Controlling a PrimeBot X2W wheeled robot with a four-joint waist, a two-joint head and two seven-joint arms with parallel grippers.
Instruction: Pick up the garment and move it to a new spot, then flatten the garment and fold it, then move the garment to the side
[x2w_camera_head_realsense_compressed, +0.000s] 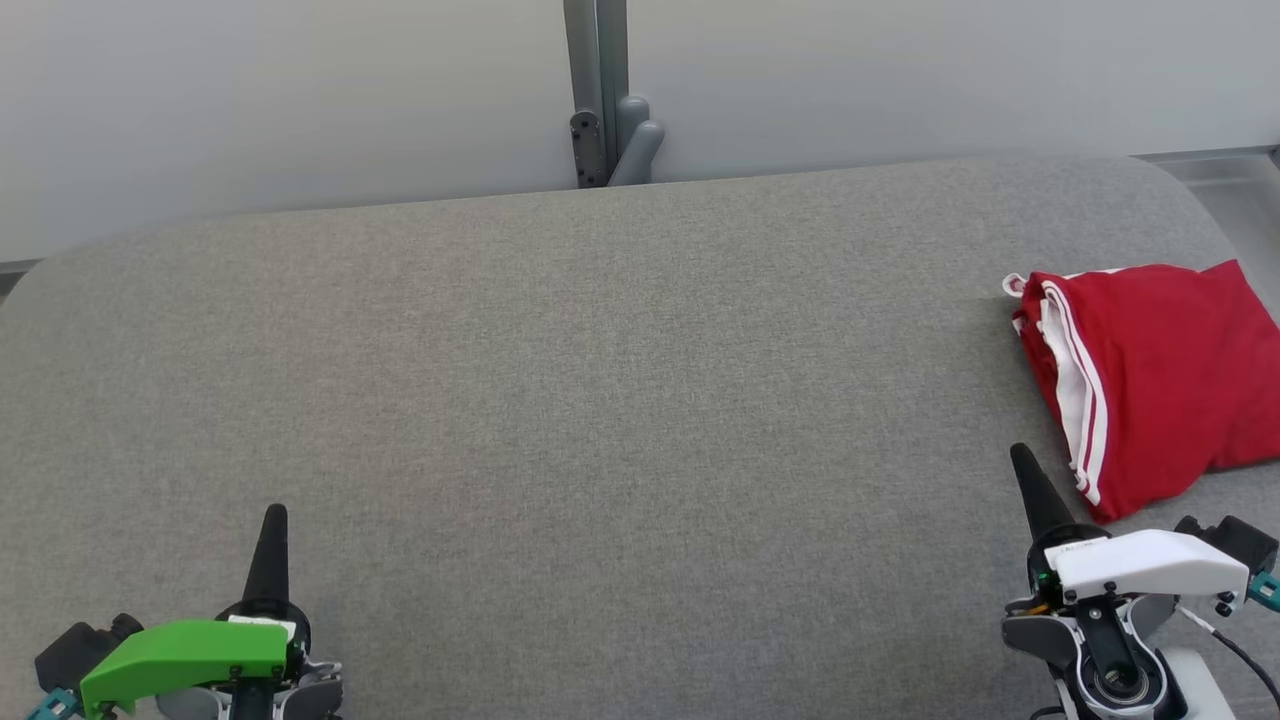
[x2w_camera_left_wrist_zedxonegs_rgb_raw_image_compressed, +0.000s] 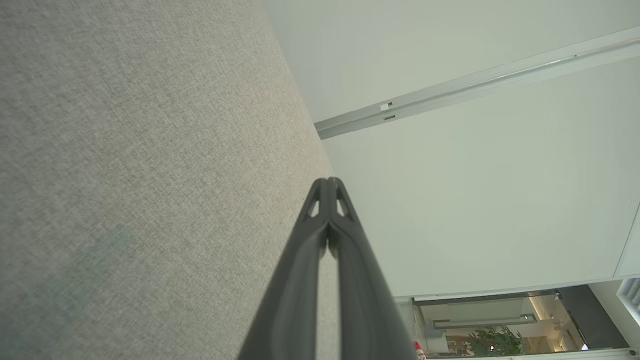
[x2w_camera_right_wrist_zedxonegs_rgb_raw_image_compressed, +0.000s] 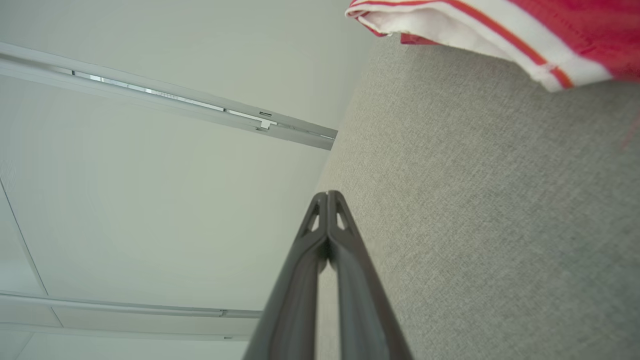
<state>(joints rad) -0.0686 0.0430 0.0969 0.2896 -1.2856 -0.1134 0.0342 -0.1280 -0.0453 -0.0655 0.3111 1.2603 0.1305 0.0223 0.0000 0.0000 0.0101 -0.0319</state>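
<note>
The garment (x2w_camera_head_realsense_compressed: 1160, 380) is red with white stripes and lies folded at the right edge of the grey table (x2w_camera_head_realsense_compressed: 600, 400). Its striped hem (x2w_camera_right_wrist_zedxonegs_rgb_raw_image_compressed: 480, 35) shows at the top of the right wrist view. My right gripper (x2w_camera_head_realsense_compressed: 1022, 458) is shut with nothing in it, just in front of and left of the garment, apart from it. In its own view the right gripper (x2w_camera_right_wrist_zedxonegs_rgb_raw_image_compressed: 327, 194) has both fingers pressed together. My left gripper (x2w_camera_head_realsense_compressed: 275, 515) is shut and empty at the lower left, far from the garment. The left gripper (x2w_camera_left_wrist_zedxonegs_rgb_raw_image_compressed: 328, 180) points along the table.
The grey fabric table top has rounded far corners. A pale wall with a grey post and bracket (x2w_camera_head_realsense_compressed: 605, 100) stands behind the far edge. A rail (x2w_camera_left_wrist_zedxonegs_rgb_raw_image_compressed: 475, 82) runs along the wall.
</note>
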